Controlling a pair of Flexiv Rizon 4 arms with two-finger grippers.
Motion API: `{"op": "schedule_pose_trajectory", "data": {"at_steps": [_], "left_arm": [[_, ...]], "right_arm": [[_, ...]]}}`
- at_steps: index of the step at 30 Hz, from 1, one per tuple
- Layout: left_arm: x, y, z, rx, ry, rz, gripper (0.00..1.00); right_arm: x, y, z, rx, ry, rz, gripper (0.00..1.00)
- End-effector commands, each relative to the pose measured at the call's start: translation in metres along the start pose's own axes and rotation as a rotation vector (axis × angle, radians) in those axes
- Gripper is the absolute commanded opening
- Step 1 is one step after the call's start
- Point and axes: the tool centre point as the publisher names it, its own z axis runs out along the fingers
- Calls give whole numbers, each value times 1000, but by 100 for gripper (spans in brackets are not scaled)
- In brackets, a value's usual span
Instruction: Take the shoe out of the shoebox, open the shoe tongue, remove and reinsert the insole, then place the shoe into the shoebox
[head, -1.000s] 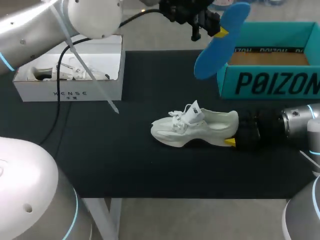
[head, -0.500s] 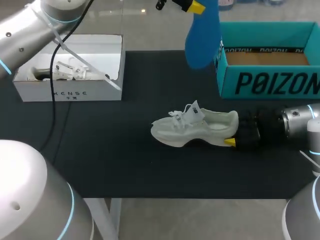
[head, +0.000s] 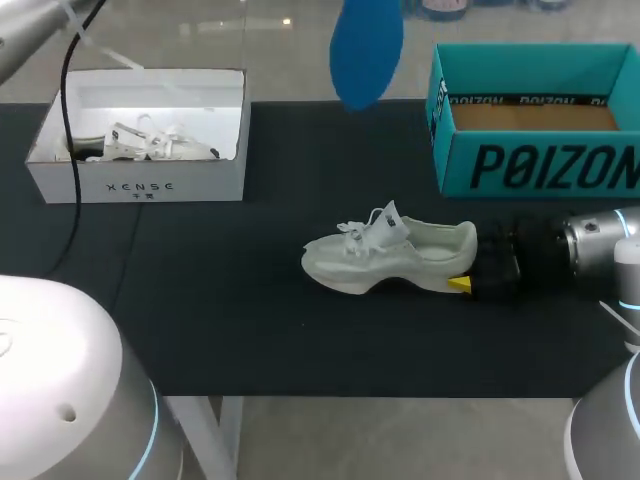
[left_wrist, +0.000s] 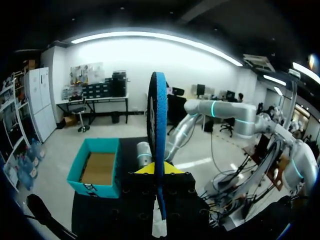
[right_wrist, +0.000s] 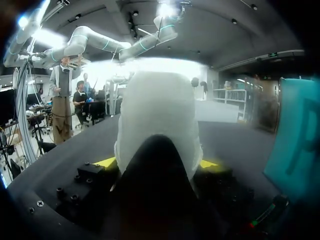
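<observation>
The white shoe (head: 390, 258) lies on its sole on the black table, toe to the left, tongue raised. My right gripper (head: 468, 270) comes in from the right and is shut on the shoe's heel (right_wrist: 157, 115), one yellow fingertip (right_wrist: 106, 162) on each side. The blue insole (head: 366, 50) hangs high over the table's back edge. In the left wrist view the insole (left_wrist: 158, 125) stands edge-on between the yellow tips of my left gripper (left_wrist: 159, 169), which is shut on it. That gripper itself is above the head view. The teal shoebox (head: 530, 165) stands open at the back right.
A white box (head: 140, 185) holding another white shoe (head: 150, 145) stands at the back left. A black cable (head: 70, 160) hangs from my left arm across that box. The teal shoebox wall (right_wrist: 295, 145) is close beside my right gripper.
My left arm has carried the blue insole up and to the left, and its gripper has gone out of the head view. The shoe and my right arm have not moved.
</observation>
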Motion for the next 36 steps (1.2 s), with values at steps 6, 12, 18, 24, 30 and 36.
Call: {"op": "schedule_pose_trajectory", "data": {"at_steps": [6, 12, 18, 24, 30, 36], "left_arm": [[-1, -26, -9, 13, -24, 4, 0], [-4, -40, -10, 62, -16, 3, 0], [-7, -47, -5, 76, -8, -3, 0], [-9, -51, -5, 88, -16, -19, 0], [-8, -53, -6, 103, -33, -32, 0], [-7, -54, -5, 114, -37, -50, 0]], "right_arm": [[0, -4, 3, 1, -1, 1, 0], [0, -4, 3, 1, -1, 1, 0], [0, -4, 3, 1, -1, 1, 0], [0, -4, 3, 1, -1, 1, 0], [0, -4, 3, 1, -1, 1, 0], [0, -4, 3, 1, -1, 1, 0]]}}
